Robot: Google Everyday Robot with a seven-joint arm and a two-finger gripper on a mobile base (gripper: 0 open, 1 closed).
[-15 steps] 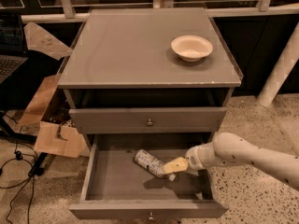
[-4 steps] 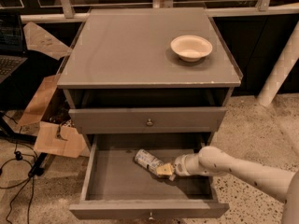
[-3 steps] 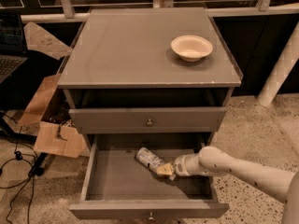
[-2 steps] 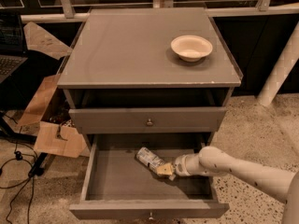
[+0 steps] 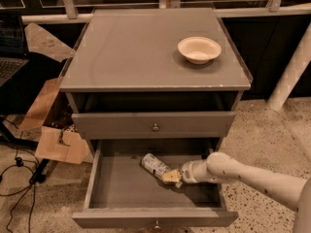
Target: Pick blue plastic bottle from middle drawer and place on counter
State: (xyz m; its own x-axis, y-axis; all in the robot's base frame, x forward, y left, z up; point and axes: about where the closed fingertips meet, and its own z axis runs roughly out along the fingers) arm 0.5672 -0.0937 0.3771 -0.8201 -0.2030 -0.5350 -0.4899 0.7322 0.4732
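Observation:
The blue plastic bottle (image 5: pixel 153 164), clear with a pale label, lies on its side in the open middle drawer (image 5: pixel 155 218), near the centre. My gripper (image 5: pixel 171 177) reaches into the drawer from the right on a white arm and sits at the bottle's lower right end, touching or nearly touching it. The grey counter (image 5: pixel 131 52) is the cabinet's flat top, above the drawers.
A cream bowl (image 5: pixel 198 49) stands on the counter's back right. The shut upper drawer front (image 5: pixel 154 125) overhangs the open drawer. Cardboard pieces (image 5: pixel 58 144) and cables lie on the floor at left. A white post (image 5: pixel 291 67) stands at right.
Over five seconds my gripper has moved a little left, up to the bottle's end. In the last second nothing visibly moved.

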